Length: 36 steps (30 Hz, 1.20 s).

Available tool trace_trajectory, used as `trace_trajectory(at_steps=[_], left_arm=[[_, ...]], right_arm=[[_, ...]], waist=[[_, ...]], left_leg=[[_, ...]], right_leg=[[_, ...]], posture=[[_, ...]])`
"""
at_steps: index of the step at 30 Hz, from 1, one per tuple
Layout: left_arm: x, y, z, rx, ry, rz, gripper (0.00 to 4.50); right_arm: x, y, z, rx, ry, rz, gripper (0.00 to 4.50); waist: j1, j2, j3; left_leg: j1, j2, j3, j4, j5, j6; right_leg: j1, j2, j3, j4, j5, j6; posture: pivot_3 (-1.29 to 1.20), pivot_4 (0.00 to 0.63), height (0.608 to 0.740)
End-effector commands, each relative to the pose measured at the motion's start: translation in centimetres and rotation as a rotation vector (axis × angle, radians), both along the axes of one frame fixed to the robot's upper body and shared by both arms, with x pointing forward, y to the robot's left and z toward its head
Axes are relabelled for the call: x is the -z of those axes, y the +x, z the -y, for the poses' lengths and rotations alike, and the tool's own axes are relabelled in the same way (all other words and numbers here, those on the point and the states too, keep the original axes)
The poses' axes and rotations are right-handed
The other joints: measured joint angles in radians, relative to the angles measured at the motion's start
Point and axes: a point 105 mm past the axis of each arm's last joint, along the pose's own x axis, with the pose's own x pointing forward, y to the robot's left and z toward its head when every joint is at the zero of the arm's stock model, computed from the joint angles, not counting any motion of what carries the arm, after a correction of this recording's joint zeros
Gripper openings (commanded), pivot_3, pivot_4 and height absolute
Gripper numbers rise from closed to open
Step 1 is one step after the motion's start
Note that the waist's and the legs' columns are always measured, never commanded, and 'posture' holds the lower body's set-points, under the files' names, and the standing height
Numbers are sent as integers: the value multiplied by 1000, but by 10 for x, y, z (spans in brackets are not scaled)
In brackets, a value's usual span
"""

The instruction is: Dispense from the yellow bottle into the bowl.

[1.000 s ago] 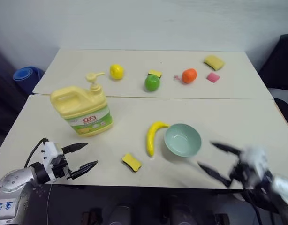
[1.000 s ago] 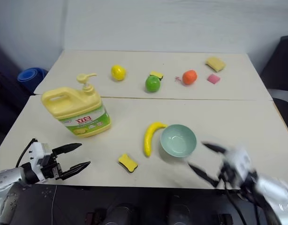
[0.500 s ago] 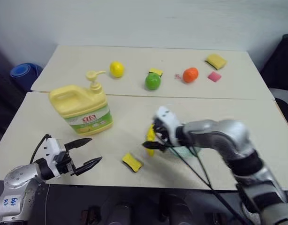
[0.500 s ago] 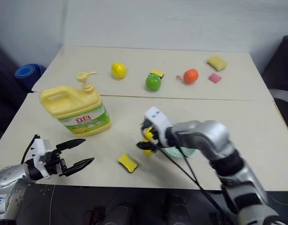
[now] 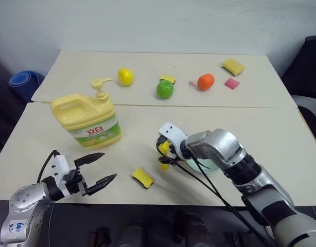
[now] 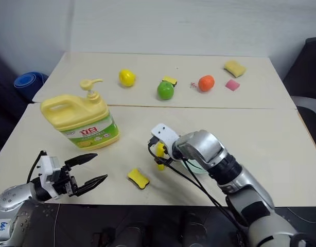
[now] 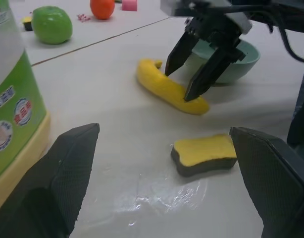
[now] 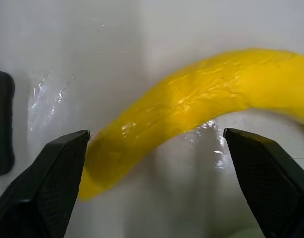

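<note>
The yellow bottle [image 5: 88,121], a big pale-yellow jug with a pump top, stands upright on the left of the near table. The mint-green bowl [image 7: 247,58] sits right of centre, largely hidden behind my right arm in the head views. My right gripper [image 5: 163,154] points down, open, its fingers astride a yellow banana [image 8: 191,109] just left of the bowl. The banana lies flat on the table between the fingertips. My left gripper [image 5: 109,165] hovers open near the front left edge, below the bottle and apart from it, holding nothing.
A small yellow sponge [image 5: 143,177] lies between the two grippers. On the far table are a lemon [image 5: 125,76], a green apple [image 5: 164,89], an orange [image 5: 205,81], a pink block [image 5: 231,83] and a yellow sponge [image 5: 233,66]. A black chair [image 5: 311,62] stands at the right.
My right arm swung in from the front right edge, leftward across the bowl, and tipped its open gripper down over the banana. The left gripper has moved a little to the right.
</note>
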Motion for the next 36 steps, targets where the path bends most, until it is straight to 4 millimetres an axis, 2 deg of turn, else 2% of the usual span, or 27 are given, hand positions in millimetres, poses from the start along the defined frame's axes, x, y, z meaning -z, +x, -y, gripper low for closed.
trace_trajectory(at_steps=[1, 2, 6, 9, 11, 13, 14, 18, 20, 23, 26, 28, 30, 32, 34, 36], left_arm=[[-10, -4, 12, 58, -27, 24, 4500], [-11, -4, 12, 60, -29, 25, 4500], [-11, -4, 14, 75, -26, 15, 4500], [-12, -2, 12, 60, -38, 27, 4500], [-15, -1, 11, 54, -57, 34, 4500], [-18, 1, 12, 56, -70, 45, 4500], [-23, 2, 15, 66, -88, 53, 4500], [-37, -2, 32, 169, -130, 45, 4500], [-37, -7, 41, 241, -96, 41, 4500], [-31, -12, 46, 336, -30, 22, 4500], [-30, -9, 47, 378, -5, 38, 4500], [-29, -11, 51, 421, 18, 58, 4500], [-29, -11, 56, 447, 7, 57, 4500], [-29, -9, 57, 451, -4, 67, 4500], [-30, -3, 58, 435, -22, 84, 4500], [-30, 3, 57, 413, -26, 98, 4500]], right_arm=[[-1, 7, -9, 36, 60, -4, 4133], [0, 8, -10, 48, 71, -6, 3912], [0, 18, -6, 77, 74, 29, 2469], [-14, 18, -8, 35, 122, 77, 1365], [-35, 13, -15, -77, 210, 146, 839], [-50, 4, -15, -160, 270, 168, 807], [-63, 5, -8, -154, 316, 192, 807], [-118, 3, 45, -141, 394, 350, 807], [-133, 0, 87, -84, 357, 388, 807], [-119, -7, 167, 84, 156, 343, 807], [-85, -18, 253, 258, -109, 289, 807], [-62, -28, 292, 345, -193, 225, 807], [-37, -38, 314, 346, -259, 169, 807], [-27, -39, 322, 302, -295, 193, 807], [-7, -40, 330, 319, -288, 169, 807], [1, -35, 333, 316, -272, 210, 1515]], waist=[[1, 0, 0], [1, 0, 0], [5, 0, 0], [4, 0, 0], [4, 0, 0], [4, 1, 0], [5, 0, 0], [17, 1, 1], [26, 1, 1], [37, 1, 1], [37, 0, 0], [32, 0, 0], [26, 0, 1], [20, 1, 2], [17, 3, 3], [19, 1, 4]], left_leg=[[0, 0, 0, 0, 0, 0], [0, 0, 0, 0, 1, 0], [0, -1, 0, 0, 1, 0], [0, -1, 0, 0, 1, 0], [0, -1, 0, 0, 1, 0], [-1, -1, 0, 0, 1, 0], [-1, -1, 0, 0, 1, 0], [-1, -2, -1, 0, 2, 1], [-1, -2, -1, 0, 1, 2], [-1, -2, -1, 0, 0, 3], [-1, -1, -1, -1, -2, 5], [-1, -2, 2, -1, -2, 6], [-1, -2, 10, -1, -1, 6], [2, -1, 14, -1, -1, 7], [5, -1, 17, -1, 0, 7], [6, 0, 18, -1, 1, 5]], right_leg=[[0, 0, 0, 1, 0, 0], [0, 0, 0, 1, 0, 0], [-1, -1, 1, 2, 0, 0], [-1, -1, 1, 2, 0, 0], [-1, 0, 1, 2, 0, 0], [-1, 0, 1, 2, 0, 0], [-1, 0, 1, 2, 0, 0], [0, -1, 0, 1, 0, 0], [1, -1, 0, -3, 1, 1], [3, -1, 0, -6, 1, 2], [4, 0, -2, -11, 1, 2], [5, 0, -1, -11, 2, 3], [6, 0, -1, -9, 3, 5], [6, 0, 1, -8, 4, 5], [6, 0, 5, -9, 6, 4], [6, 1, 6, -10, 8, 3]], posture=[[0, 150, 740], [0, 150, 740], [0, 150, 740], [0, 150, 740], [0, 150, 740], [0, 150, 740], [0, 150, 740], [0, 150, 740], [0, 150, 740], [0, 150, 740], [0, 150, 740], [0, 150, 740], [0, 150, 740], [0, 150, 740], [0, 150, 740], [0, 150, 740]])
